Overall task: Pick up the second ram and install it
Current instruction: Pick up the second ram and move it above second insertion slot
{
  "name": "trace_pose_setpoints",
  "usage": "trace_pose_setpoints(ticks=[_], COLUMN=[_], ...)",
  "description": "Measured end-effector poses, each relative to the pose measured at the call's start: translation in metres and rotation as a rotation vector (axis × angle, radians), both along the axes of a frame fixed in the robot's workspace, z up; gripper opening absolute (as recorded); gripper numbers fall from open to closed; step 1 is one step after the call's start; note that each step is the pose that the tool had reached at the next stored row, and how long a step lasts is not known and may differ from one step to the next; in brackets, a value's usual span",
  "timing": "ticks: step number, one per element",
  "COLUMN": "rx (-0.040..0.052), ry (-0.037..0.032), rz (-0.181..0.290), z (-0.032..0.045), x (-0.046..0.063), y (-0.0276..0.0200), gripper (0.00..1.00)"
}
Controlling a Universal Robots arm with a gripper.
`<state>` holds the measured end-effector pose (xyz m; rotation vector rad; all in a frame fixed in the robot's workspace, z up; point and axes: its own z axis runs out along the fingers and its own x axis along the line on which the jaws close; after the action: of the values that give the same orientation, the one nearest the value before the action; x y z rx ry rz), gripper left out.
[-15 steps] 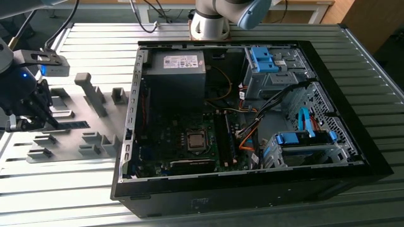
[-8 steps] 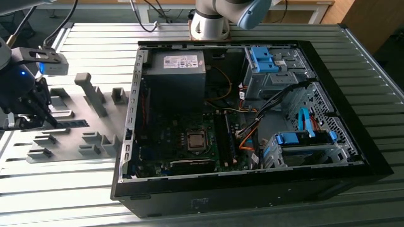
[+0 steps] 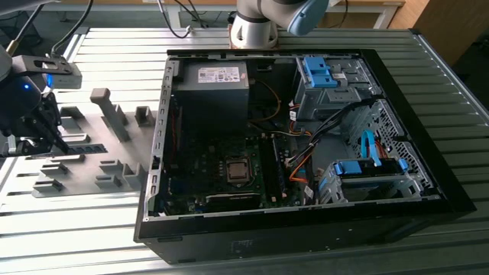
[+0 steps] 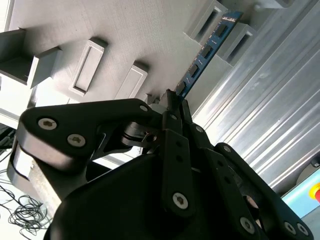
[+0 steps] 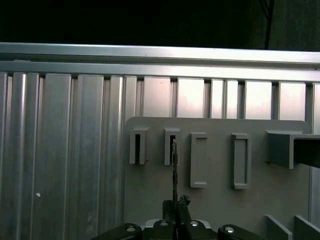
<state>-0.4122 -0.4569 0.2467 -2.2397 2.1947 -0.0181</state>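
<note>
- A silver ribbed metal bench [image 3: 77, 229] carries an open black computer case [image 3: 306, 240] and, to the exterior view's left of it, a flat grey holder plate [image 5: 215, 205] with raised grey blocks.
- The claw [image 4: 172, 100] is over the holder plate, well apart from the case. Its black fingers are closed together and pinch the second ram [image 4: 206, 50].
- In the second wrist view, the second ram is a thin blue stick with a row of black chips. It runs straight out from the fingertips across the plate.
- The stick's far end sits between two grey blocks near the plate's edge, next to the ribbed bench.
- In the first wrist view the stick is seen edge-on, as a thin dark line. It runs from the claw up to a slotted grey block [image 5: 167, 132], and its tip overlaps that block's slot.
- The pictures do not show whether the stick rests in the holder or is raised off it.
- In the exterior view the arm's black tool head [image 3: 27, 109] leans down over the plate's side farthest from the case. Another arm's pale base [image 3: 256, 23] stands behind the case.
- The case lies on its side with its cover off. Inside are a grey power supply [image 3: 214, 86], a dark motherboard with a square processor socket [image 3: 238, 170], loose cables and blue drive brackets [image 3: 317, 71].
</note>
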Motion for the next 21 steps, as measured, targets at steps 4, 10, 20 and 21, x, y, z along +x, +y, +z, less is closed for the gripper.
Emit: trace_pose_setpoints(ticks=[4,10,20,21], rx=[-0.0003,0.0,0.0,0.0], ry=[0.0004,0.0001,0.0,0.0], rz=[0.0,0.0,0.0,0.0], z=[0.003,0.028,0.0733,0.0778], x=[0.0,0.0,0.0,0.0], y=[0.0,0.0003,0.0006,0.0007], gripper=[0.14,0.14,0.14,0.14])
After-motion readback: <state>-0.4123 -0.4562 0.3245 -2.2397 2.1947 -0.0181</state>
